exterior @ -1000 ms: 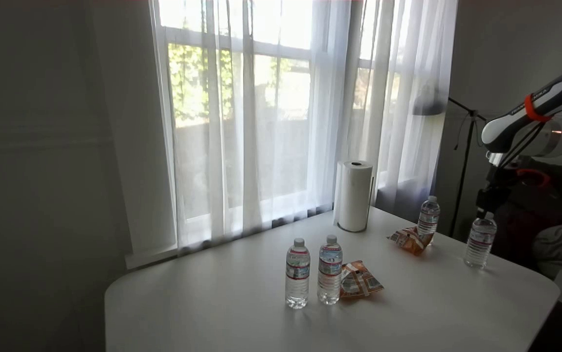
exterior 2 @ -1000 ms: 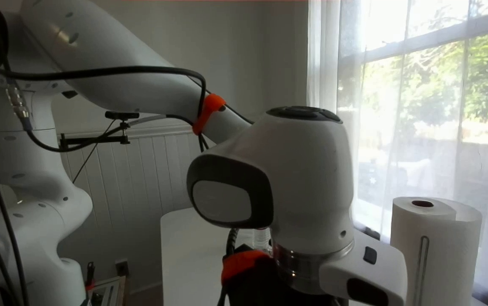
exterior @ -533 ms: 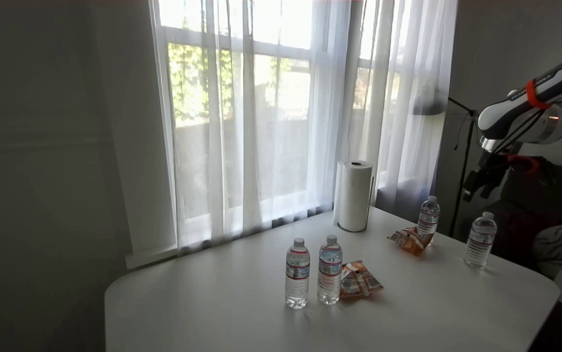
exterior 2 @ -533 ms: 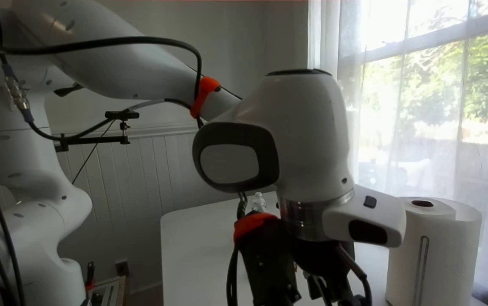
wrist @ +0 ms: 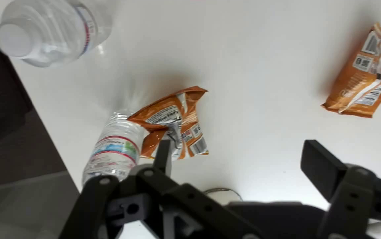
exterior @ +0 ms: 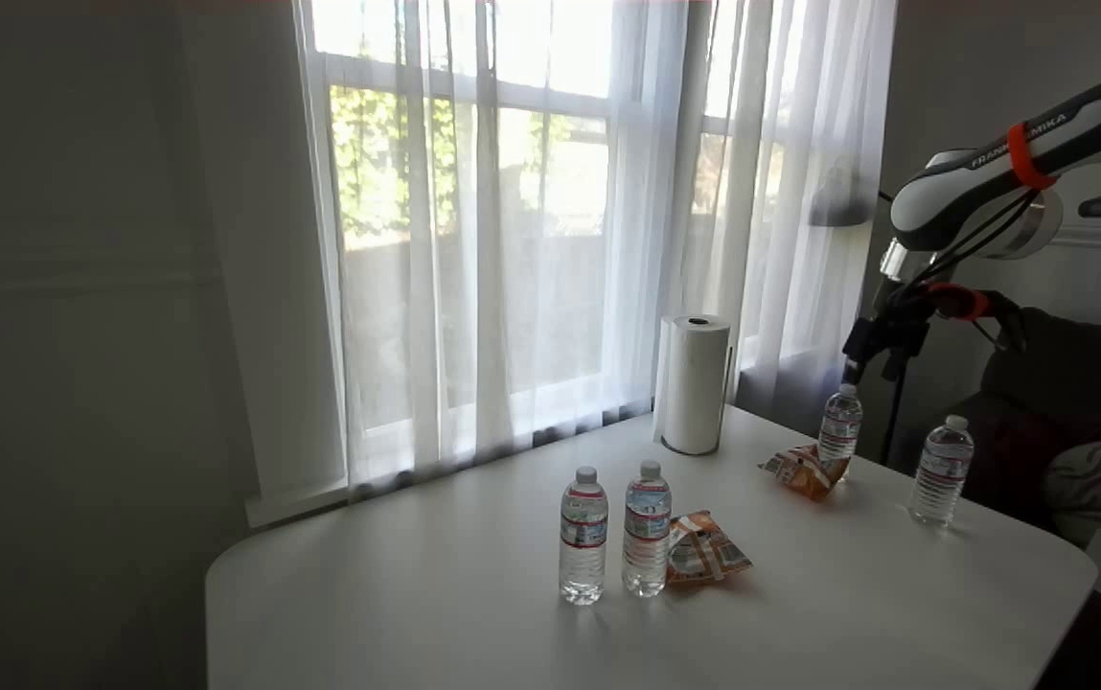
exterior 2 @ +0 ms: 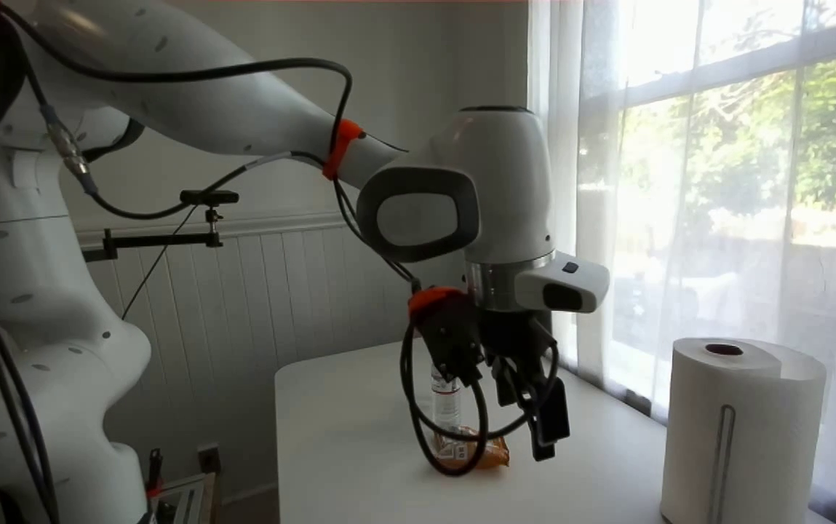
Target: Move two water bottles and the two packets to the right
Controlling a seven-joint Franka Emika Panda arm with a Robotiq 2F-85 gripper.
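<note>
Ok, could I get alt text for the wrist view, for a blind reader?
An open, empty black gripper hangs over a white table. An orange packet lies beside a water bottle, left of centre; another packet is at right, another bottle at upper left.

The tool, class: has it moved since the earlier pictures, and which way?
Yes: in an exterior view the tool has moved up and picture-left, away from the rightmost bottle.

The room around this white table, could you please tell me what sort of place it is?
Probably a room in a home, judging by the sheer window curtains, the panelled wall and the paper-towel roll standing on the white table.
</note>
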